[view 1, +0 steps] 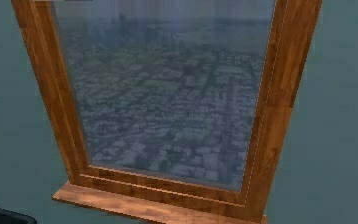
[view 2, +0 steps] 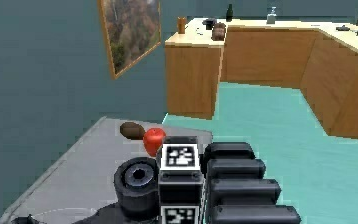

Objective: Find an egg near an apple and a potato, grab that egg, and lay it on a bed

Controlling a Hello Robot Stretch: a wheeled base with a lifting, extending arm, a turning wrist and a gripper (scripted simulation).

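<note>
Egg hunt at the grey worktop

I see the arm (view 2: 232, 185) over a grey worktop (view 2: 72, 170), where a red apple (view 2: 155, 141) lies just beside a brown potato (view 2: 133, 129). With both landmarks here, I judge the search nearly done. Whether the egg lies by them I cannot tell. The end effector (view 2: 137, 182) sits near the apple, and I cannot tell whether it holds anything. Grasping, carrying and the bed are left.

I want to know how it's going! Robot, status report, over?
Pincer by grey table, can't tell if holding anything. Red apple, brown lump on table. Window straight ahead.
</note>
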